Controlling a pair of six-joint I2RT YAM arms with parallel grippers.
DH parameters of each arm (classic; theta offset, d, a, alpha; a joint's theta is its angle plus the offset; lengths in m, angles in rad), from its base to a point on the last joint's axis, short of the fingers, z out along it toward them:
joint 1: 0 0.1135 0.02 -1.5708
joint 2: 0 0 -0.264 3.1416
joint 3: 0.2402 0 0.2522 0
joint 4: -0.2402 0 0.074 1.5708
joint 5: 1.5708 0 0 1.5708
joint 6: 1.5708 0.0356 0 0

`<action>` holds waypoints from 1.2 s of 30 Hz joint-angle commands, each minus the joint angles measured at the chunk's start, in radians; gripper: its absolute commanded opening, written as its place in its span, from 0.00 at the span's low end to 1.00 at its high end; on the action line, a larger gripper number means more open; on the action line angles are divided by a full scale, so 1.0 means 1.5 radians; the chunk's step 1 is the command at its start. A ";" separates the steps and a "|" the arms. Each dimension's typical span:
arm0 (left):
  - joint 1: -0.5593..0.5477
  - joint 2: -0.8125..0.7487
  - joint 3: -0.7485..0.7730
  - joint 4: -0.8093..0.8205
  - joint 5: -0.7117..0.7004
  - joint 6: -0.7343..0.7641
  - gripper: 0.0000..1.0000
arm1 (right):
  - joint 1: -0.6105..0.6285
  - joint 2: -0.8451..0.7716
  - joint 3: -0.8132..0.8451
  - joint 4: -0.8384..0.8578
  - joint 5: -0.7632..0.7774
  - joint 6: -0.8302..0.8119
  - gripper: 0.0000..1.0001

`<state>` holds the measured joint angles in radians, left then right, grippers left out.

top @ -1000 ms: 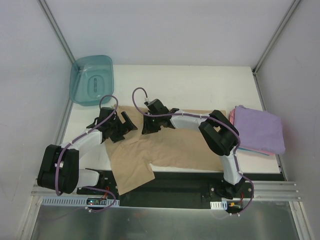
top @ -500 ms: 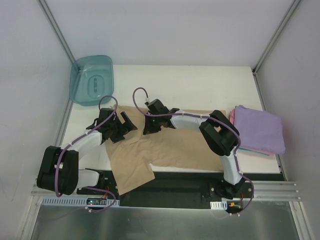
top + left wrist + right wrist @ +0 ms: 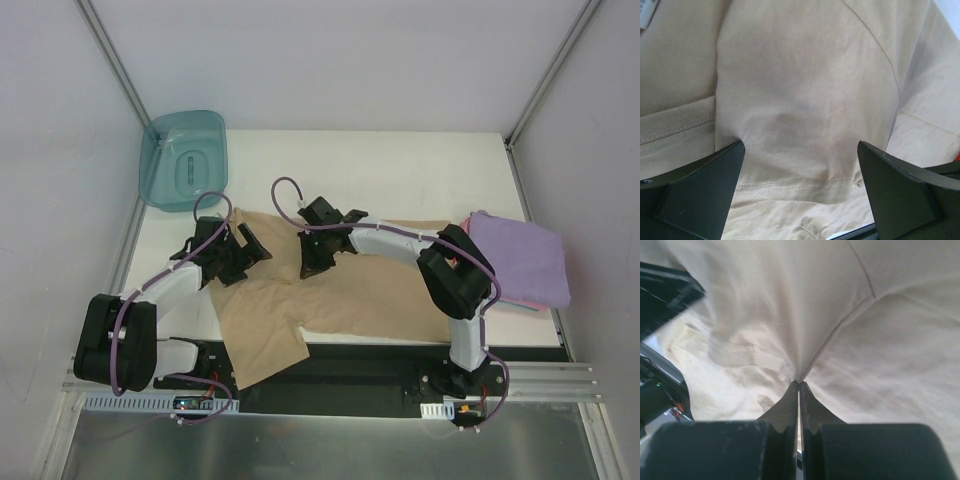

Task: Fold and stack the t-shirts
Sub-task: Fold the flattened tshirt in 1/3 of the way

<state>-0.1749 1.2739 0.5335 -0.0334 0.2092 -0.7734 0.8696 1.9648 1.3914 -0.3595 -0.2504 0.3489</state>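
**At mid-table: right gripper (image 3: 798, 382) nipped on tan t-shirt (image 3: 890, 340), left gripper (image 3: 238, 256) wide open**

Between the two arms, near table ctr, the right gripper has its jaws pressed together on a pinch of the tan t-shirt. Its wrist view shows cloth drawn up into a peak at the tips, w/ a seam running down into the nip. The top view can't show that pinch, only the gripper head nose-down on the shirt's upper middle.

Just to its left, the left gripper sits over the shirt's left part, jaws spread as far as they go, holding nothing. Its wrist view shows a fold of cloth w/ a stitched hem lying btwn the fingers (image 3: 705, 190), plus a ribbed band at the left. Can't tell if the tips touch the cloth.

Only the top view gives the layout. The tan t-shirt is spread over the near half of the table (image 3: 400, 165), one corner lapping over the near edge. The lavender t-shirt (image 3: 518, 255) lies folded at the right edge on the pink t-shirt (image 3: 522, 302), of which only a rim peeks out. The teal tub (image 3: 185, 160) sits at the far-left corner, apart from the cloth.
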 commanded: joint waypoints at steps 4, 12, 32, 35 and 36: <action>0.008 -0.022 -0.034 -0.070 -0.055 0.023 0.99 | 0.002 -0.011 0.047 -0.170 0.073 -0.020 0.01; 0.007 -0.052 -0.028 -0.083 -0.036 0.032 0.99 | -0.001 -0.047 0.032 -0.159 0.064 -0.055 0.81; -0.001 0.128 0.228 -0.105 -0.058 0.084 0.99 | -0.336 -0.155 -0.066 -0.146 0.147 -0.121 0.97; -0.001 0.201 0.277 -0.106 -0.078 0.094 0.99 | -0.387 -0.095 -0.044 -0.145 0.123 -0.126 0.97; -0.001 0.233 0.287 -0.106 -0.083 0.096 0.99 | -0.408 -0.081 -0.039 -0.144 0.117 -0.129 0.97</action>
<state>-0.1757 1.5242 0.8742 -0.1799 0.1398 -0.6765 0.3286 1.7470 1.2907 -0.5728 -0.0383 0.1883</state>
